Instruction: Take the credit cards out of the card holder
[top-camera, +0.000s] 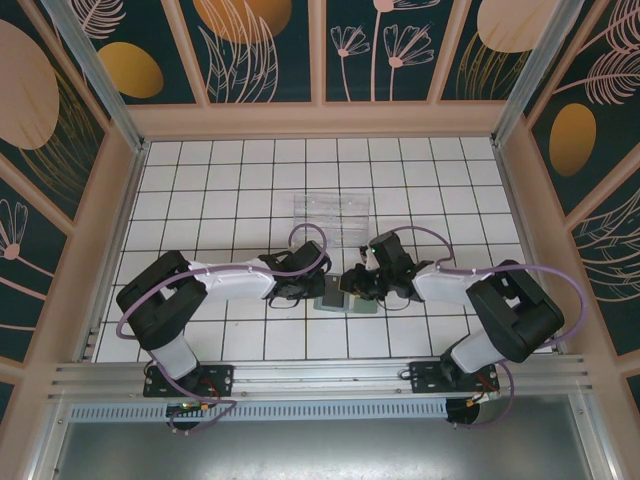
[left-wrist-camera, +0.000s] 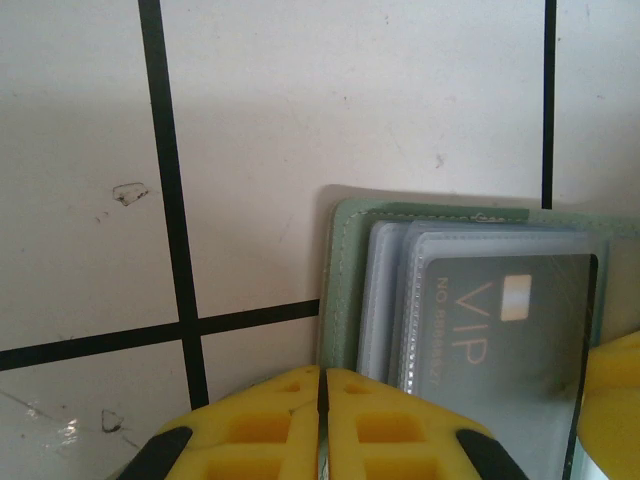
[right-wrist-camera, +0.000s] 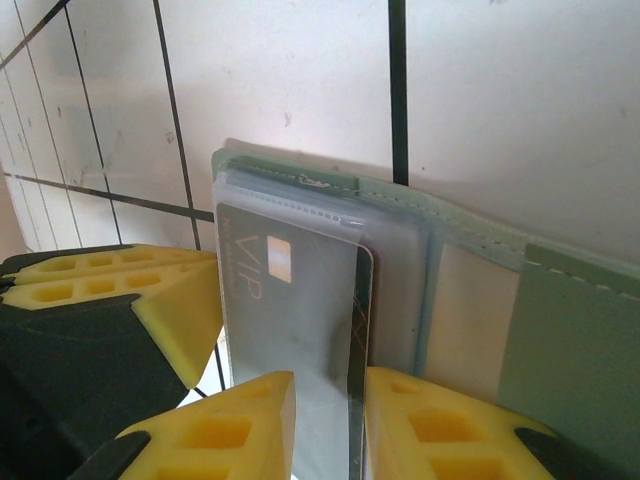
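Right wrist view: black card (right-wrist-camera: 300, 300) runs lengthwise straight ahead of my right tool (right-wrist-camera: 328, 390), jaws narrowly apart astride it; left tool (left-wrist-camera: 322, 385) is closed beside card holder (right-wrist-camera: 560, 340).

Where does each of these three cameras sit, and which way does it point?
Top external: above and behind the arms, looking down on the tiled table; both arms show, left gripper and right gripper meeting at the card holder.
Left wrist: on the left wrist, looking past its shut yellow fingers at the black card in the card holder.
Right wrist: on the right wrist, facing the same card, seen between its own fingers.
Both wrist views share the card, the holder and the other gripper's finger.
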